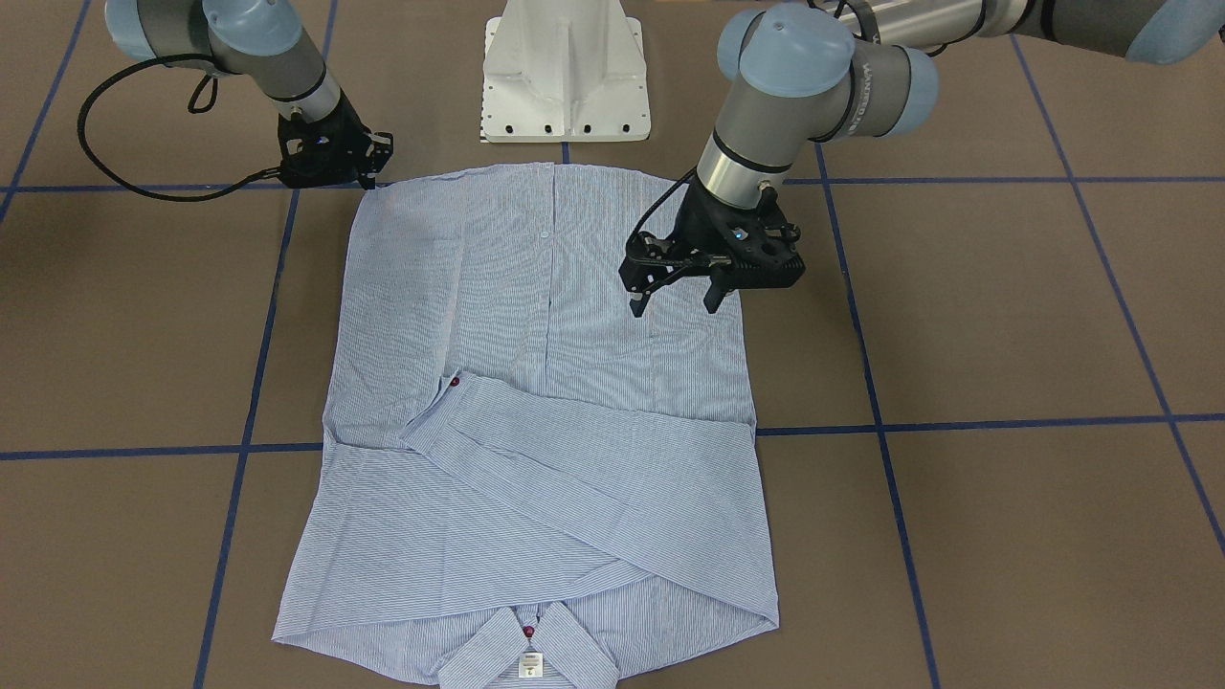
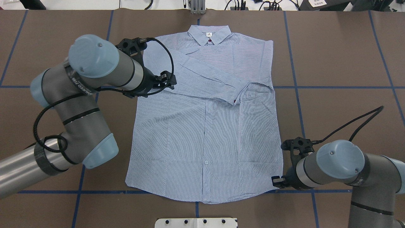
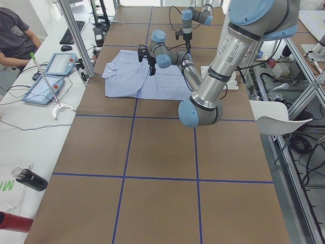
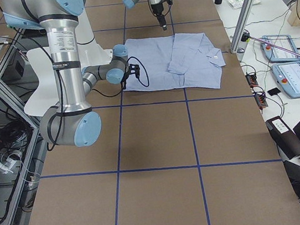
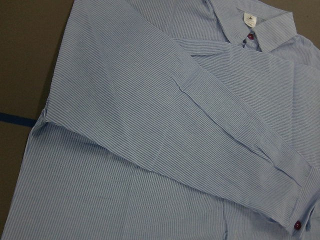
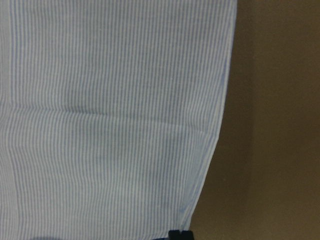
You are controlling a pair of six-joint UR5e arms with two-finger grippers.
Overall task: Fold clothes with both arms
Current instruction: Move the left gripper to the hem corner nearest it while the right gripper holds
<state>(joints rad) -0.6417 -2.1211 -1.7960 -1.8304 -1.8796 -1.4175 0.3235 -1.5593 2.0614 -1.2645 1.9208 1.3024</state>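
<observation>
Left gripper [image 1: 675, 304] hovers over the shirt [image 1: 536, 459] by its side edge, spread wide, empty. Right gripper [image 1: 367, 178] is at the shirt's hem corner, can't tell its grip tbh.

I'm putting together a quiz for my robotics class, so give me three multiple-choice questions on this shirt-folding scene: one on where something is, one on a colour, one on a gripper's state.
1. Where is the right gripper?
A) at the collar
B) at a hem corner of the striped shirt
C) above the white pedestal

2. What colour is the cuff button on the folded sleeve?
A) green
B) dark red
C) yellow

3. What state is the left gripper in?
A) shut on a sleeve
B) shut on the collar
C) open, holding nothing

Answers:
1 B, it sits low at the shirt's hem corner.
2 B, the front-facing view shows it dark red.
3 C, its fingers stand apart above the shirt.
</observation>
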